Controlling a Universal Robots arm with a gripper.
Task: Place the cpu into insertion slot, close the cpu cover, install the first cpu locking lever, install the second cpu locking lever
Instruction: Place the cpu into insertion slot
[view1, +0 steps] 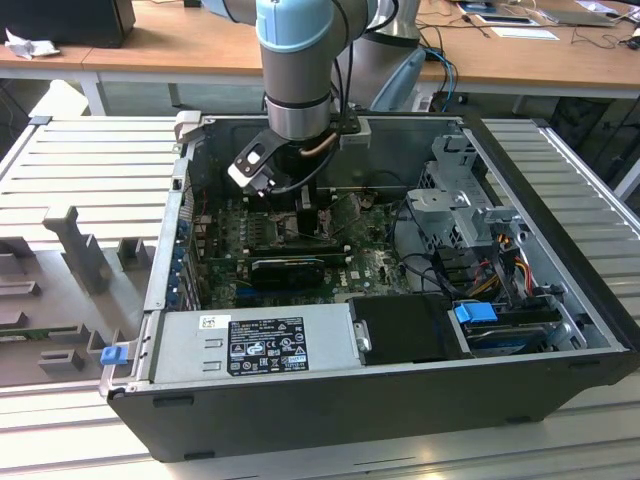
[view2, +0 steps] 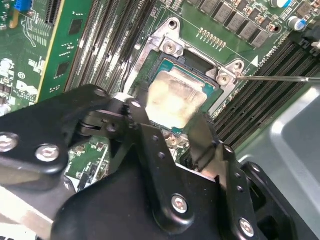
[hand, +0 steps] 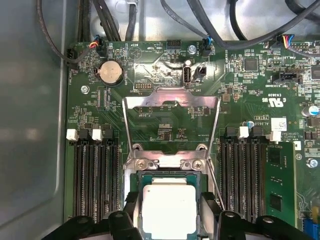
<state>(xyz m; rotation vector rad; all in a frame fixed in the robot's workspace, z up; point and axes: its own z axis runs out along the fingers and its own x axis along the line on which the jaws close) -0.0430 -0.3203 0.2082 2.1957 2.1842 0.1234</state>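
Status: step one, at or near seating. The cpu (hand: 169, 210) lies square over the insertion slot (hand: 170, 173) and, judging from both wrist views, sits about level with its black frame. You cannot tell whether it is fully down on the contacts. The gripper (hand: 169, 204) is open around the chip, with a finger (hand: 132, 205) beside each of two opposite edges. Log it as released, not holding the cpu.

Outstanding:
- **Cover:** the cpu cover (hand: 170, 101) stands swung up off the socket, on the side away from the gripper, and the board shows through its window.
- **Levers:** one thin locking lever (view2: 280, 77) pokes out free beside the socket, unlatched. The other you cannot make out clearly. Count the cover and both levers as not done.

Chip appearance: a flat square with a silvery-beige lid and a rim of green substrate around it. In the second wrist view a dull, smeared patch runs across its middle.

Location: inside the open computer case (view1: 330, 400), on the green motherboard (hand: 240, 100), between two banks of black memory slots (hand: 97, 180).
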